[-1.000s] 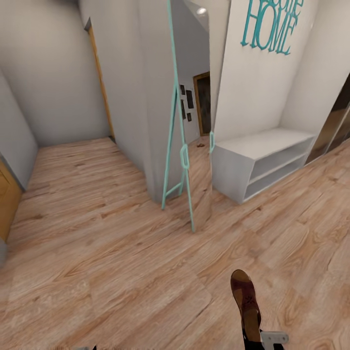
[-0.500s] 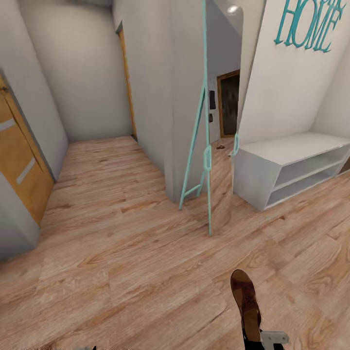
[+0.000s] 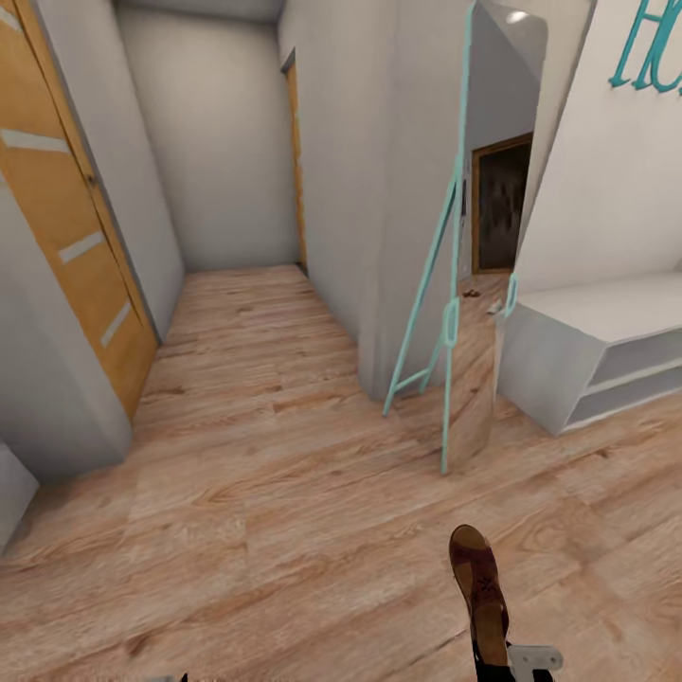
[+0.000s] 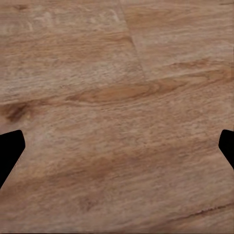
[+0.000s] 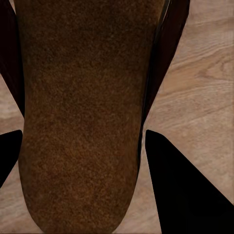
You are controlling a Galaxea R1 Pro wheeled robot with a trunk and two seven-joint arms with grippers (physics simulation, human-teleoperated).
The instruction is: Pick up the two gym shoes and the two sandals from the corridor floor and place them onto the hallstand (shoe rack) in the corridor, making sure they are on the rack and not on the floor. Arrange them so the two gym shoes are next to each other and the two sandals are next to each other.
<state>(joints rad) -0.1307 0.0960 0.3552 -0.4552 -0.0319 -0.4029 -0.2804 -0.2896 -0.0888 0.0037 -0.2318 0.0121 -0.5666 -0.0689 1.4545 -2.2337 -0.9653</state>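
Swinging leftward since a second ago, the head camera has slid the turquoise-framed standing mirror (image 3: 459,284) and the white two-shelf bench (image 3: 568,355) toward the right edge and brought an orange slab door (image 3: 66,208) with pale inset bars into sight on the left; the furniture itself has not moved. One dark brown sandal (image 3: 478,592) keeps its place low in the head view, toe pointing forward, its grainy leather sole filling the right wrist view (image 5: 83,117). The right gripper (image 5: 141,161) is clamped on that sandal, a black finger (image 5: 180,185) pressed against its edge, carrying it above the wood-grain plank floor (image 3: 237,455). The left gripper (image 4: 117,151) hangs with its two black fingertips (image 4: 9,151) wide apart over bare planks. Two small shoe-like shapes show in the mirror, too tiny to identify. Teal lettering (image 3: 649,47) sits on the smooth white wall.
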